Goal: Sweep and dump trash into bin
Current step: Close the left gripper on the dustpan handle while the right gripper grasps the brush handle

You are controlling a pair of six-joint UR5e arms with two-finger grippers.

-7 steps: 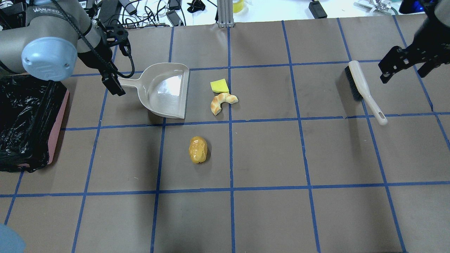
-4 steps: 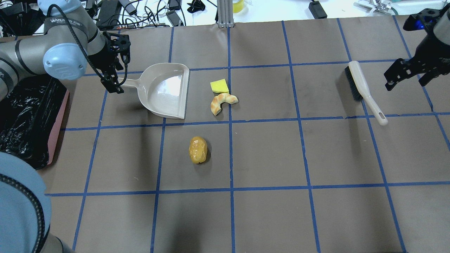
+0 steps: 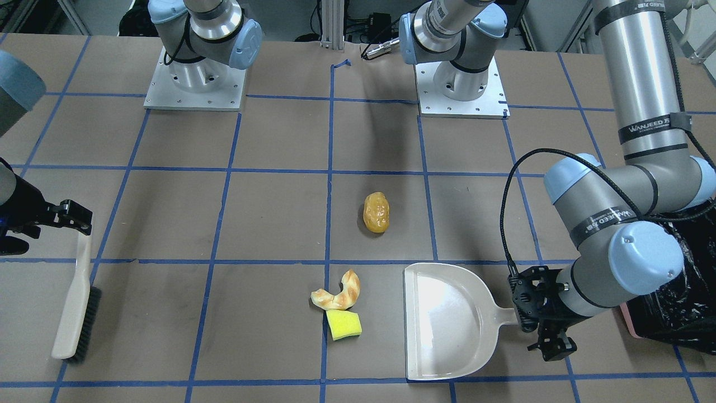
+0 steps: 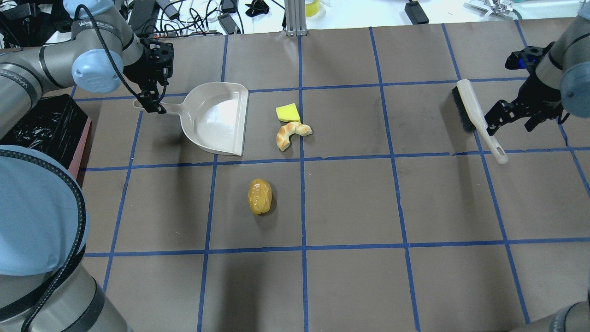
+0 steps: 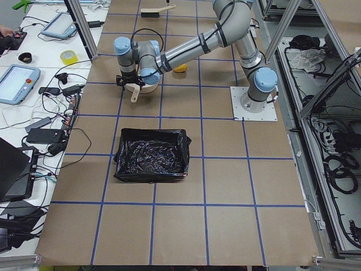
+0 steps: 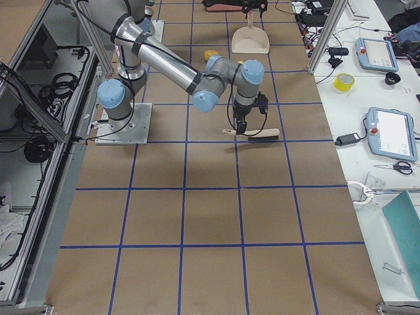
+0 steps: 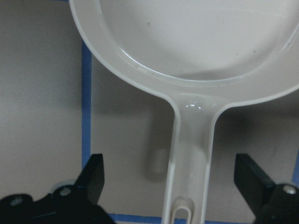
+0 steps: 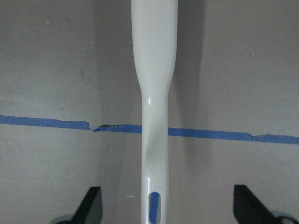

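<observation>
The trash lies loose on the table: a golden bread roll (image 4: 259, 197), a curved tan pastry (image 4: 290, 133) and a yellow-green sponge wedge (image 4: 287, 112) touching the pastry. The bin (image 4: 78, 152), pink with a black bag, stands at the left edge. My left gripper (image 7: 173, 182) is open and hangs over the handle of the off-white dustpan (image 4: 216, 117), a finger on each side of it and apart from it. My right gripper (image 8: 168, 207) is open and straddles the white handle of the brush (image 4: 474, 115) without touching it.
The dustpan's open mouth faces the sponge and pastry, a short gap away. Cables and small gear lie beyond the table's far edge (image 4: 322, 28). The two arm bases (image 3: 193, 84) stand at the robot's side of the table.
My left gripper has shifted from beside the handle's end to over the handle. My right gripper has come down and leftward, now over the brush handle. Both stay open.
</observation>
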